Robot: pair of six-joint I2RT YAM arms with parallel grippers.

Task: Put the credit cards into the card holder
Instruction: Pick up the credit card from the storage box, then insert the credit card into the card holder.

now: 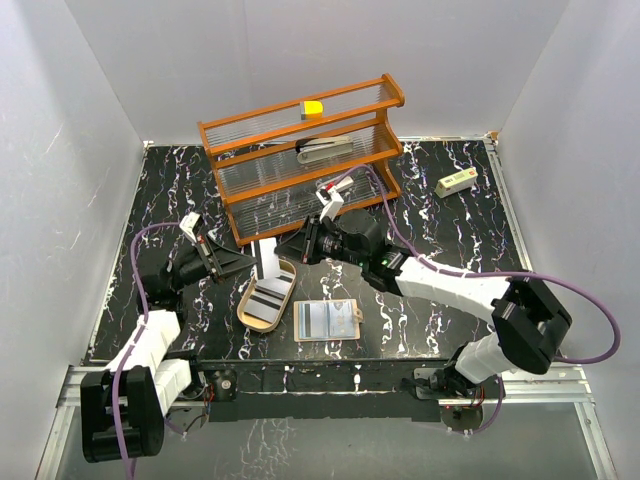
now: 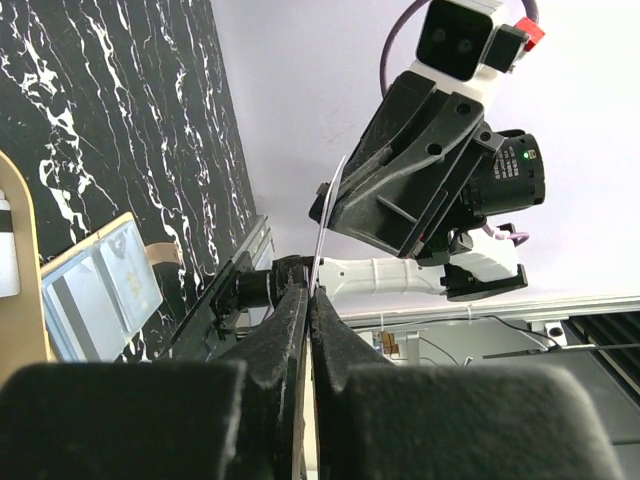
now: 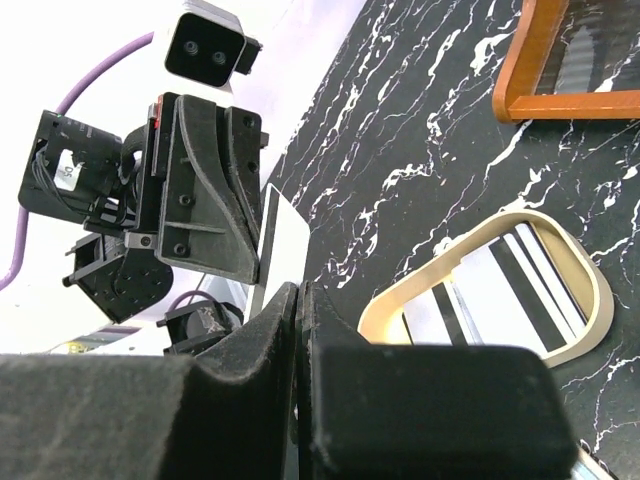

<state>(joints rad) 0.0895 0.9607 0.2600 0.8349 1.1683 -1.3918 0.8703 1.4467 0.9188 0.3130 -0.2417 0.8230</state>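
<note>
Clearance is ample: your left gripper point(image 2: 310, 300) and right gripper point(image 3: 298, 295) both pinch one credit card point(image 3: 282, 235) on edge, seemingly well above the rim of the card holder point(image 3: 372, 320). Striped cards point(image 3: 500, 290) inside it show from the right wrist, hardly from the left.

Credit card point(image 1: 268, 294) in the card holder point(image 1: 243, 308), wallet point(image 1: 327, 320) just right, rack point(image 1: 300, 150) behind both.

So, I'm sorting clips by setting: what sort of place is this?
Most likely a robot test cell in a lab: plain white walls box in a black marbled table, the left arm and right arm are bolted to a metal rail, and the wooden rack looks staged.
</note>
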